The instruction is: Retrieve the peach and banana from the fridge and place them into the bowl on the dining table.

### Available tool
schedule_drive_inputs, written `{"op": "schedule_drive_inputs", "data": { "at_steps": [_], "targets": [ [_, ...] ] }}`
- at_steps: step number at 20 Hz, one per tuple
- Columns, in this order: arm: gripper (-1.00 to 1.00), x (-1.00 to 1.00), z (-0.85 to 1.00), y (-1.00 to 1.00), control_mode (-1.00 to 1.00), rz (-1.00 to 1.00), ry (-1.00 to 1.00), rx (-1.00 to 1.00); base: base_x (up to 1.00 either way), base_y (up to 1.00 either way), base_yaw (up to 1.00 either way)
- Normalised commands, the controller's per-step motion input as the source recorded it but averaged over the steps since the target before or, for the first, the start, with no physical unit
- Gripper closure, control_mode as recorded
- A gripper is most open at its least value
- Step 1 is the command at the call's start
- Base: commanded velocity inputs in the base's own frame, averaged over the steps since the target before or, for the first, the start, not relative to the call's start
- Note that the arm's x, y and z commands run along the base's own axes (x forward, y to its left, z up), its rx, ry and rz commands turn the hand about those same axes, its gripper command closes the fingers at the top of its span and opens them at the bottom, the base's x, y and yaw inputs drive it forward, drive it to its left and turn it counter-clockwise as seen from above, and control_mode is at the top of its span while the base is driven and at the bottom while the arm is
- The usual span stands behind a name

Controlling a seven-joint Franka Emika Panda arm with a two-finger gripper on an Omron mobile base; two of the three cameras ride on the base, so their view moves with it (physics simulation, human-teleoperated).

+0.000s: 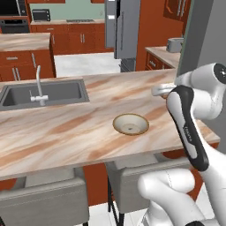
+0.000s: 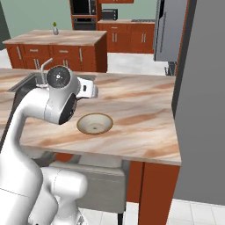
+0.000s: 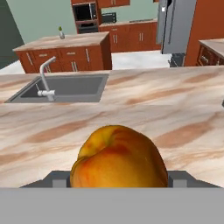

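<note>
Bare dining table [image 1: 66, 132] top all round bowl [image 1: 130, 123]; sink [image 1: 44, 93] and faucet [image 1: 39, 86] well left.

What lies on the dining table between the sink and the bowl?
Nothing: in the left base view, only bare marbled dining table top runs from the sink to the bowl.

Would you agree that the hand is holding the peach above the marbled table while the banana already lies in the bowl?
Not quite: the bowl is empty, as the left base view shows; no banana lies in it. The rest holds: in the hand view the hand grips the peach above the marbled table.
</note>
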Motion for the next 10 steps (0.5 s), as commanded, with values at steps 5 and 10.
{"op": "schedule_drive_inputs", "data": {
  "at_steps": [5, 10],
  "targets": [
    [1.0, 0.91, -0.42, 0.0, -1.0, 0.05, 0.22, 0.0, 0.0, 0.0, 0.0],
    [1.0, 0.53, -0.45, 0.06, -1.0, 0.01, 0.17, 0.0, 0.0, 0.0, 0.0]
  ]
}}
